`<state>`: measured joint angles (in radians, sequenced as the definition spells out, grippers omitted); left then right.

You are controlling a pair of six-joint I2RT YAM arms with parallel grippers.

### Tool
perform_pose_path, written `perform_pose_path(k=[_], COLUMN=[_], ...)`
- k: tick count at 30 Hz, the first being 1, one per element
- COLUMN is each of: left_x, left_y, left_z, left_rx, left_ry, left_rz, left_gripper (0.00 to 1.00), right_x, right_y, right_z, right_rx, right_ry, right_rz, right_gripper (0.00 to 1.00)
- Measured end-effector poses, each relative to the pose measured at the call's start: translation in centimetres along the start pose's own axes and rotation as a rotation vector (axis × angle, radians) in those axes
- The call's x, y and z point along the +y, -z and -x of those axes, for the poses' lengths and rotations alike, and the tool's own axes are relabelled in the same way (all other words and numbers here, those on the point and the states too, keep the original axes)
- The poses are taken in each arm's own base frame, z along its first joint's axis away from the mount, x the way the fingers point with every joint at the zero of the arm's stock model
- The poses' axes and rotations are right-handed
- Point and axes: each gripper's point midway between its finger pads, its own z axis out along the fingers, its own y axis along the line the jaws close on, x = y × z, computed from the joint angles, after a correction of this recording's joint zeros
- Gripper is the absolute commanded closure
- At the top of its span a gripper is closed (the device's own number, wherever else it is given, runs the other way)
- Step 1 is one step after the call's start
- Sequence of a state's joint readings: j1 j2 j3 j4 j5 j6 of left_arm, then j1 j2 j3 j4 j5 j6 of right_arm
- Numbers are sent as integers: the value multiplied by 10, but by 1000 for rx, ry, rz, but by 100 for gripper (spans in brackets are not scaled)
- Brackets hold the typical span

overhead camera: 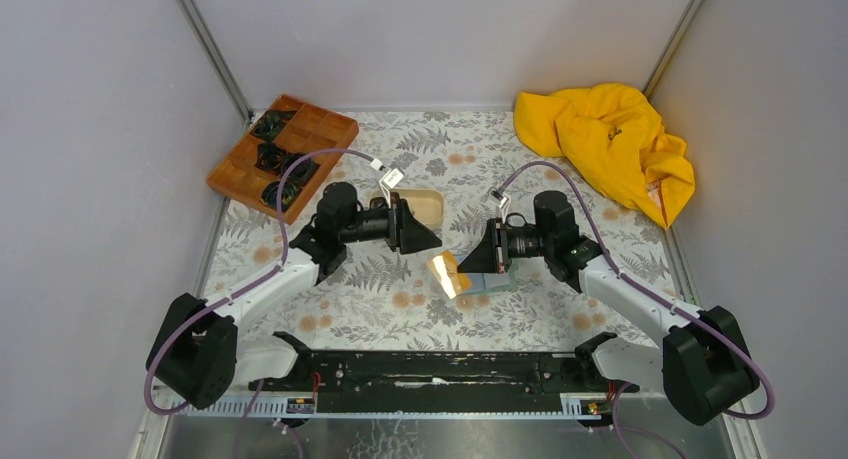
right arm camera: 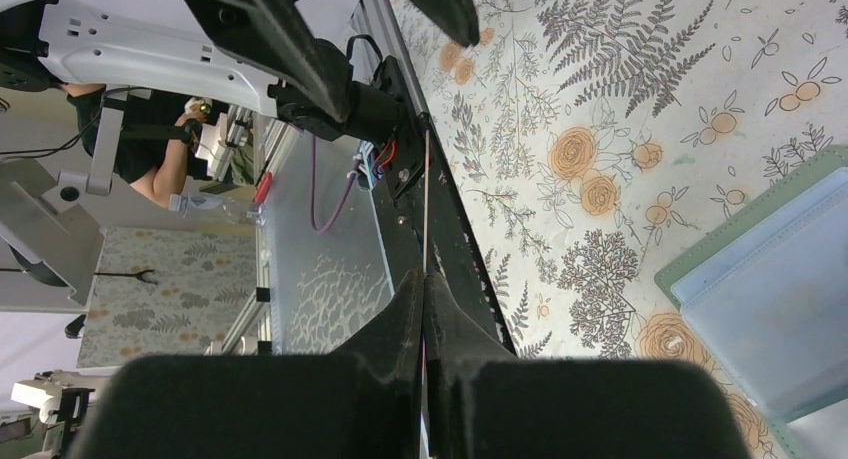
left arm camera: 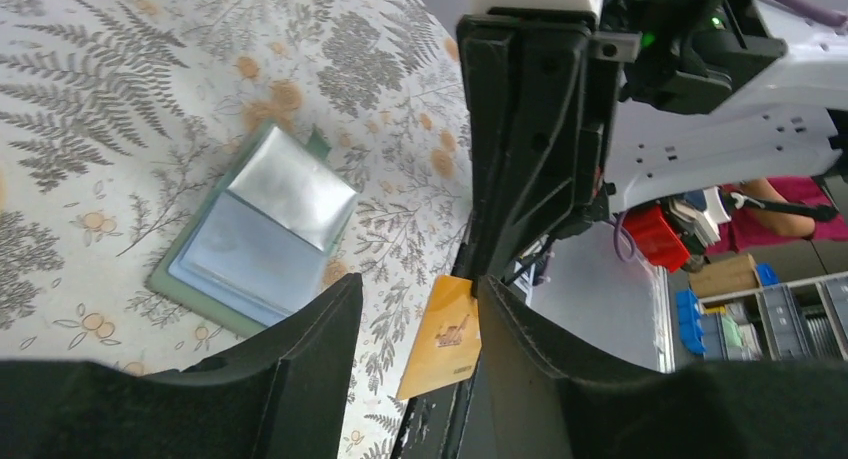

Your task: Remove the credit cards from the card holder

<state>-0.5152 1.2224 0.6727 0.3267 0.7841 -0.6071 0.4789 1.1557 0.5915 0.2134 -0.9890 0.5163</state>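
Note:
The card holder lies open on the floral cloth, its light blue panels facing up; it also shows in the top view and the right wrist view. My right gripper is shut on the tan-orange credit card, seen edge-on in the right wrist view, and holds it above the table left of the holder. My left gripper is open and empty. Its tips sit just beside the card, which shows in the gap near the right finger. No whitish card shows clearly.
A beige oval tray lies behind my left gripper. A brown wooden compartment tray with dark items stands at the back left. A crumpled yellow cloth lies at the back right. The black base rail runs along the near edge.

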Motion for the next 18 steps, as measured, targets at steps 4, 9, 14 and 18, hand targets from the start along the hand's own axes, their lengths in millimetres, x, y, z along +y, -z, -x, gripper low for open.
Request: perform_pose_path(k=[4, 9, 14, 18], left_x=[-7, -3, -1, -2], left_y=[1, 3, -1, -3], left_z=[-9, -24, -31, -35], left_rx=[13, 39, 64, 83], left_ry=[2, 35, 48, 52], left_rz=[-61, -69, -83, -100], left_gripper=[48, 64, 71, 77], right_x=[0, 2, 2, -2], right_y=[-1, -1, -1, -3], right_z=[2, 5, 5, 4], right_rx=[0, -5, -4, 1], right_ry=[2, 10, 10, 0], right_rz=[1, 4, 4, 1], right_gripper=[100, 100, 100, 100])
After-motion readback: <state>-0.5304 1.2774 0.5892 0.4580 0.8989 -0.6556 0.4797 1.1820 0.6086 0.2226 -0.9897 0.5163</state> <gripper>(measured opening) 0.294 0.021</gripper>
